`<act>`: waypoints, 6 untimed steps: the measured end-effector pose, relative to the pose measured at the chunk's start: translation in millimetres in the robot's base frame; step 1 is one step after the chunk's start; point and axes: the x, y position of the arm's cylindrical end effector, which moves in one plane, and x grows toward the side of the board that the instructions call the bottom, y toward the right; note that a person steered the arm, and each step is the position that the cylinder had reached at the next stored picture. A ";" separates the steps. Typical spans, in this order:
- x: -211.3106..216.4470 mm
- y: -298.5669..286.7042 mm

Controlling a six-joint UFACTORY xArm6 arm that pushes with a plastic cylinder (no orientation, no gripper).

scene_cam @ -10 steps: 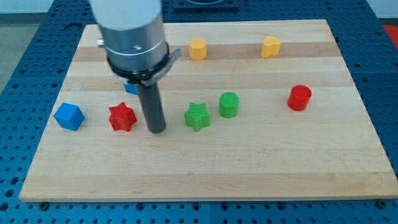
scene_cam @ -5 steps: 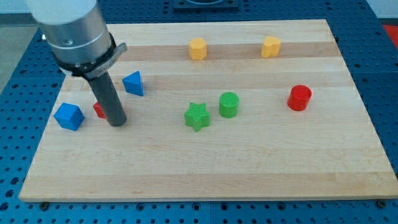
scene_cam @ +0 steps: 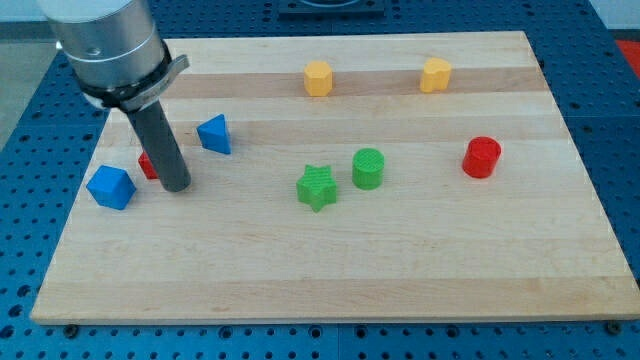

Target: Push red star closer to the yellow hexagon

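The red star point(scene_cam: 146, 165) shows only as a red sliver behind the rod, at the view's left. My tip point(scene_cam: 175, 187) rests on the board just right of and below that sliver, touching or nearly touching it. A yellow hexagon-like block point(scene_cam: 318, 77) sits near the view's top centre, far up and right of the star. A second yellow block point(scene_cam: 435, 74) sits further right along the top.
A blue cube point(scene_cam: 110, 187) lies just left of the star and a blue triangular block point(scene_cam: 213, 133) up and right of my tip. A green star point(scene_cam: 317, 187), a green cylinder point(scene_cam: 368, 168) and a red cylinder point(scene_cam: 482, 157) lie to the right. The board's left edge point(scene_cam: 82, 190) is close.
My tip has swept left from the star's right side and then up a little. The red star has shifted left and up towards the blue cube and is now mostly hidden.
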 end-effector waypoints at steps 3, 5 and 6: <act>-59.5 -41.4; -80.0 -49.4; -83.6 -75.8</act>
